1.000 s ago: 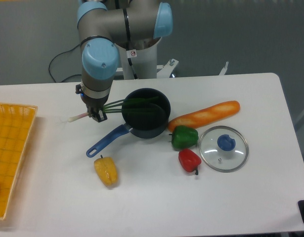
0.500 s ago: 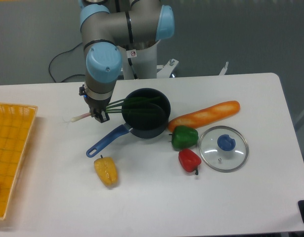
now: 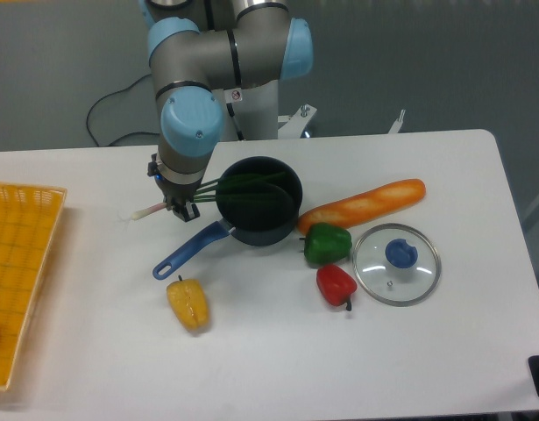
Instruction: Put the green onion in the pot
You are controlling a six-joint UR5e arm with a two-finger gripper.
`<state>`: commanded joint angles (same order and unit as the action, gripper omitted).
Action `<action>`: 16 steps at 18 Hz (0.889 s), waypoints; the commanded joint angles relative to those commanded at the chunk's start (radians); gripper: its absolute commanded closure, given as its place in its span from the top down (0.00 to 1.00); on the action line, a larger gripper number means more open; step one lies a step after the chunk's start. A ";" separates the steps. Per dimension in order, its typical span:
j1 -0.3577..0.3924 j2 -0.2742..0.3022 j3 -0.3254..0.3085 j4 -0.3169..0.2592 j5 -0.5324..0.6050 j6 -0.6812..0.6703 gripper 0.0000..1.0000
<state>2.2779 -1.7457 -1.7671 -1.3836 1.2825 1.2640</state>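
The pincer (image 3: 183, 207) is closed on the green onion (image 3: 218, 186) near the tabletop's (image 3: 444, 351) far edge; its leaves lie over the pot (image 3: 262, 219), its pale root end pointing left.

A grey arm with light blue joint caps is seen reaching down from its white base at the back edge of the table (image 3: 444, 368). The wrist is pointed down at a slight tilt, left of the pot (image 3: 258, 213). The gripper (image 3: 181, 209) is held well above the table, its dark fingers closed on the green onion (image 3: 150, 211) near the pale root end.
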 joint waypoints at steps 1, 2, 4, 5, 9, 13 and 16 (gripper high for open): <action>0.002 0.000 -0.003 0.000 0.000 0.008 0.18; 0.003 0.000 -0.005 0.000 0.000 0.017 0.18; 0.003 -0.002 -0.005 0.000 -0.002 0.018 0.18; 0.005 -0.002 -0.005 0.000 -0.002 0.020 0.18; 0.005 -0.002 -0.005 0.000 0.001 0.021 0.19; 0.008 -0.002 -0.005 0.000 0.001 0.061 0.32; 0.009 -0.002 -0.005 0.000 0.003 0.083 0.44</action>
<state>2.2872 -1.7472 -1.7717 -1.3837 1.2855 1.3468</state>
